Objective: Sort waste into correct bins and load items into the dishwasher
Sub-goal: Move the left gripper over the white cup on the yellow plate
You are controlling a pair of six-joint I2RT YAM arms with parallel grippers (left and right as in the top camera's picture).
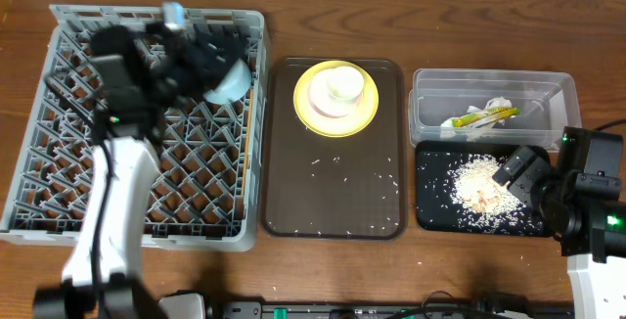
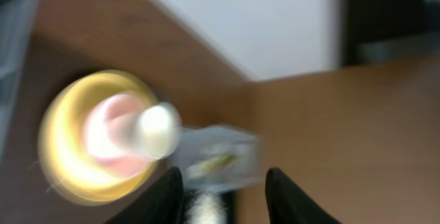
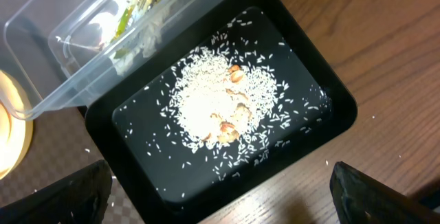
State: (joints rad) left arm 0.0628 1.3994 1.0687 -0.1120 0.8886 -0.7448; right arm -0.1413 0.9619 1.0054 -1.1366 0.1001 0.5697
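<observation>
The grey dishwasher rack fills the left of the overhead view. My left gripper hovers over its far right corner, right beside a light blue bowl resting at the rack's edge. In the blurred left wrist view the left gripper is partly open, with nothing between its fingers. A yellow plate carries a white cup. The clear tub holds a snack wrapper and white paper. Rice lies in the black tray. My right gripper is open above that tray's right end.
A dark brown serving tray sits between the rack and the bins, with loose rice grains scattered on it. Bare wooden table runs along the front edge. The right arm's wrist is at the far right.
</observation>
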